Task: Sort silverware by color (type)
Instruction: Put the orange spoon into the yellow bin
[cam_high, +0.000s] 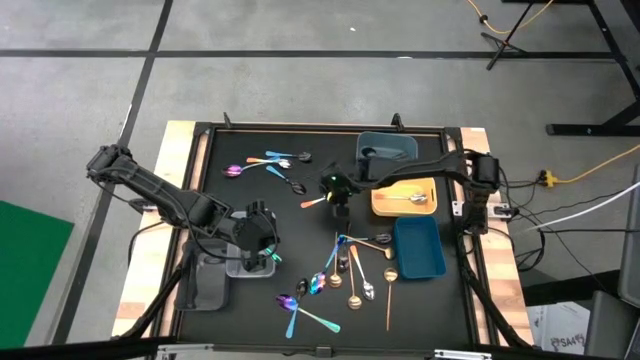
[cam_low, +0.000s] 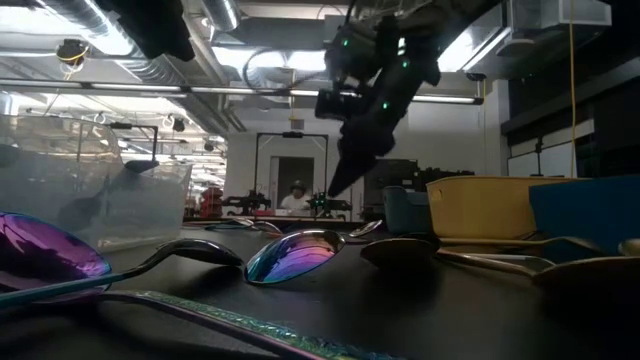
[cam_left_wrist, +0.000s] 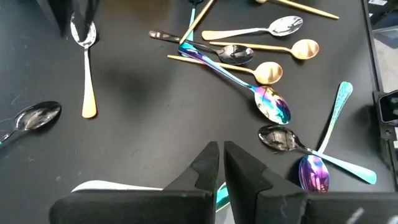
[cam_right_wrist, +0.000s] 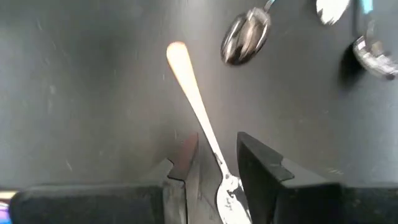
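Observation:
My left gripper (cam_high: 265, 245) (cam_left_wrist: 221, 149) hovers over the grey tray (cam_high: 212, 280) at the near left, shut and empty. My right gripper (cam_high: 338, 205) (cam_right_wrist: 214, 152) is open at the table's middle, tilted down. Its fingers stand on either side of a spoon with a silver bowl and a copper-gold handle (cam_right_wrist: 193, 99) that lies flat on the black mat. That spoon (cam_left_wrist: 87, 74) also shows in the left wrist view. More silverware lies in a cluster (cam_high: 350, 270) near the front and in a smaller group (cam_high: 270, 165) at the far left. My left gripper holds nothing between its two fingers, which slant down from the table's left. Only a short teal piece (cam_left_wrist: 220, 194) shows beneath the fingertips, in the grey tray.
A grey-blue bin (cam_high: 387, 150) stands at the far right. Beside it is a yellow tray (cam_high: 385, 205) holding one spoon (cam_high: 415, 198), and a blue tray (cam_high: 418, 250) sits nearer. Raised edges frame the black mat (cam_high: 250, 200).

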